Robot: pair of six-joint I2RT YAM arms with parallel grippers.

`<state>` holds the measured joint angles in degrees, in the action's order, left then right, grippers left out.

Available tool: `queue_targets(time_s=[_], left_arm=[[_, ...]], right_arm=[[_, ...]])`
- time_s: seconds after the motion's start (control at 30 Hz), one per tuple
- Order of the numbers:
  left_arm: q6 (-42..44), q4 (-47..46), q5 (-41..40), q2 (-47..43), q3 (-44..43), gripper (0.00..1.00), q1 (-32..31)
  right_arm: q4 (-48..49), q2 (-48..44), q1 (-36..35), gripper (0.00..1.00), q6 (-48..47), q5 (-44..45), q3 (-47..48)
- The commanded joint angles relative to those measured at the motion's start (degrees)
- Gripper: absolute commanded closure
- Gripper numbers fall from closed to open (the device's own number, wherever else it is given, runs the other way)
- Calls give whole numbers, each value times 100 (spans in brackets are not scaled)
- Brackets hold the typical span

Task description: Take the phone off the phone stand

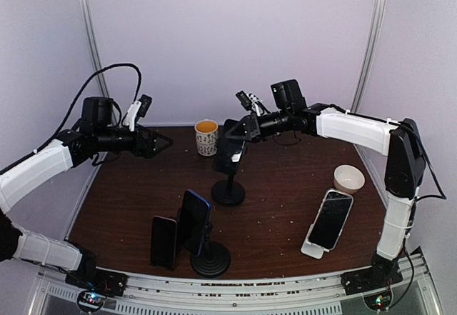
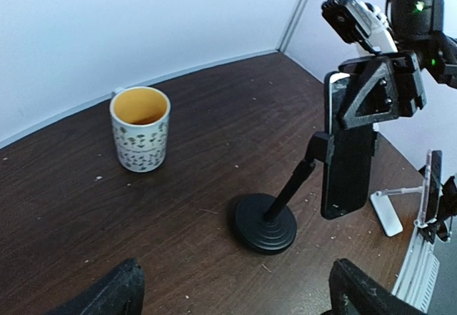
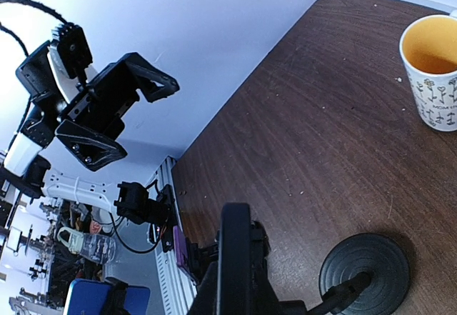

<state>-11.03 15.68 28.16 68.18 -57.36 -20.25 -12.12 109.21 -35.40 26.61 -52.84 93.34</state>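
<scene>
The phone (image 1: 230, 154) is a dark slab on the black phone stand (image 1: 228, 191) at the table's centre. My right gripper (image 1: 240, 133) is shut on its upper end. In the left wrist view the phone (image 2: 348, 159) still rests against the stand's clamp, above the round base (image 2: 265, 223), with the right gripper (image 2: 377, 92) gripping its top. The right wrist view shows the phone (image 3: 235, 254) edge-on between the jaws, with the stand base (image 3: 364, 263) below. My left gripper (image 1: 161, 142) hovers open and empty to the left of the stand, its fingertips (image 2: 108, 295) wide apart.
A patterned mug (image 1: 206, 137) stands behind the stand. At the front, a blue phone (image 1: 193, 217) sits on a second black stand, with a dark phone (image 1: 163, 241) beside it. At right, a phone on a white stand (image 1: 330, 219) and a white bowl (image 1: 349, 178).
</scene>
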Motion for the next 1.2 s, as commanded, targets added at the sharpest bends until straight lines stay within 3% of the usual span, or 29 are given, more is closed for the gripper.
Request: queue_targets(time_s=[0.0,0.3,0.6,0.8,1.17], left_arm=[[250,-546,892,288,-269,7,-251],[844,-651,1621,1107,-711,9,-963],[955,-1500,2022,1513,-500,15,-1183],[1032,-1745,2420,1795,-505,20,-1283],[919,-2087,2399,2132,-315,27,-1369]], right_arm=[[152,-365,-11,100,-651,-803,257],[-922,-330,-91,100,-2061,-1008,463],[-1466,-357,-275,100,-2880,-1002,483],[-1674,-328,-380,100,-3125,-914,549],[-1389,-433,-393,100,-3100,-792,329]])
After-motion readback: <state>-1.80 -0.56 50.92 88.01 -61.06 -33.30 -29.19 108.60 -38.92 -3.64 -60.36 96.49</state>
